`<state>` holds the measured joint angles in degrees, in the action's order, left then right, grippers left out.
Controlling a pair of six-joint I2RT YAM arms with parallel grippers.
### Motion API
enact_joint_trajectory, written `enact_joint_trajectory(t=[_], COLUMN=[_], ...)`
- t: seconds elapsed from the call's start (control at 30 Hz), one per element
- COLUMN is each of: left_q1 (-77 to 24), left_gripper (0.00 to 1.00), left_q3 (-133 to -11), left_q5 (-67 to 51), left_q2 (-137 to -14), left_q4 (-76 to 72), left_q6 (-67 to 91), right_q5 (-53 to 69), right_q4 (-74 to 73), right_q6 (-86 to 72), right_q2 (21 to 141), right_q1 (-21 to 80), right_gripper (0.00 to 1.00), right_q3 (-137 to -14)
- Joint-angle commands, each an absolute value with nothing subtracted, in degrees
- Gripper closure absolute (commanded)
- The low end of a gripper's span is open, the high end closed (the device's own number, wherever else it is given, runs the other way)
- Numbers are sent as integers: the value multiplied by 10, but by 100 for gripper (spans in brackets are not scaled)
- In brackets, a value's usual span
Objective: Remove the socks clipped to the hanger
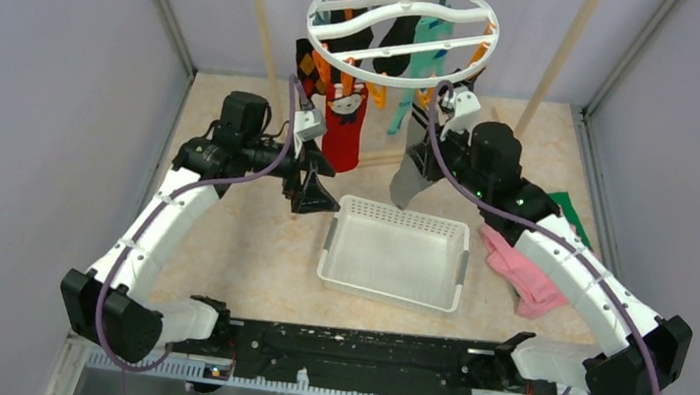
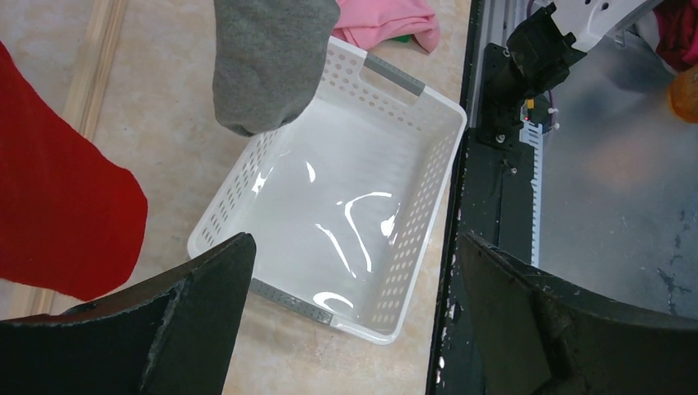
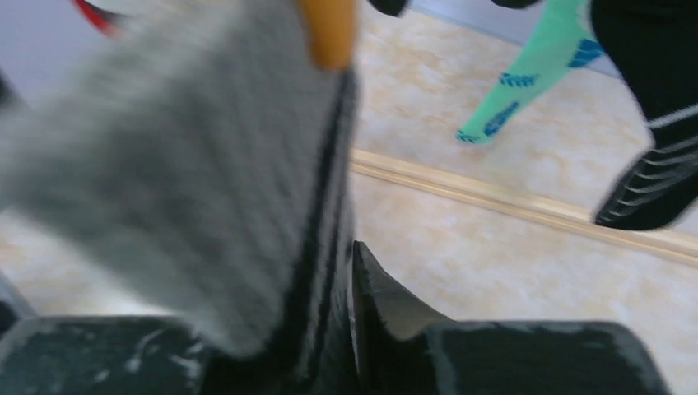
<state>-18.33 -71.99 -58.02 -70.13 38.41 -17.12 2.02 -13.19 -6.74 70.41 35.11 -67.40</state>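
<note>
The white ring hanger [image 1: 404,13] hangs at the back with several socks clipped to it. Among them are a red sock [image 1: 341,136], a teal sock [image 1: 423,65] and a grey sock [image 1: 412,175]. My right gripper [image 1: 435,127] is at the grey sock's middle, well below an orange clip [image 3: 329,29]. In the right wrist view its jaws [image 3: 342,313] pinch the grey sock [image 3: 165,164] at its dark edge. My left gripper [image 1: 311,193] stands open and empty beside the red sock [image 2: 58,206], looking down past the grey sock's toe [image 2: 267,58].
A white perforated basket [image 1: 390,293] sits on the table below the hanger. Folded pink [image 1: 523,269] and green [image 1: 570,217] cloths lie to its right. The wooden rack's legs [image 1: 559,62] and floor bar [image 3: 510,202] stand behind the hanger. A black sock [image 3: 650,164] hangs nearby.
</note>
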Motion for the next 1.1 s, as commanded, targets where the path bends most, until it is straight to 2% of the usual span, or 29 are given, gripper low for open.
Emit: enact_joint_trajectory(t=[0.0, 0.1, 0.37, 1.0, 1.07], left_q1=[-185, -185, -189, -225, -227], left_gripper=[1, 1, 1, 1, 7], left_q3=[-708, -709, -724, -764, -761], left_q5=[-601, -618, -647, -681, -695], left_q2=[-687, -693, -715, -788, -789], left_q4=[339, 319, 275, 152, 144], left_q6=[-160, -136, -92, -58, -49], right_q5=[141, 190, 285, 371, 367], right_q4=[-68, -48, 8, 77, 74], right_q6=[-119, -161, -255, -343, -343], right_q2=[681, 660, 647, 688, 688], right_q1=[349, 350, 356, 385, 386], right_gripper=[87, 92, 92, 86, 83], right_q3=[-688, -666, -646, -647, -647])
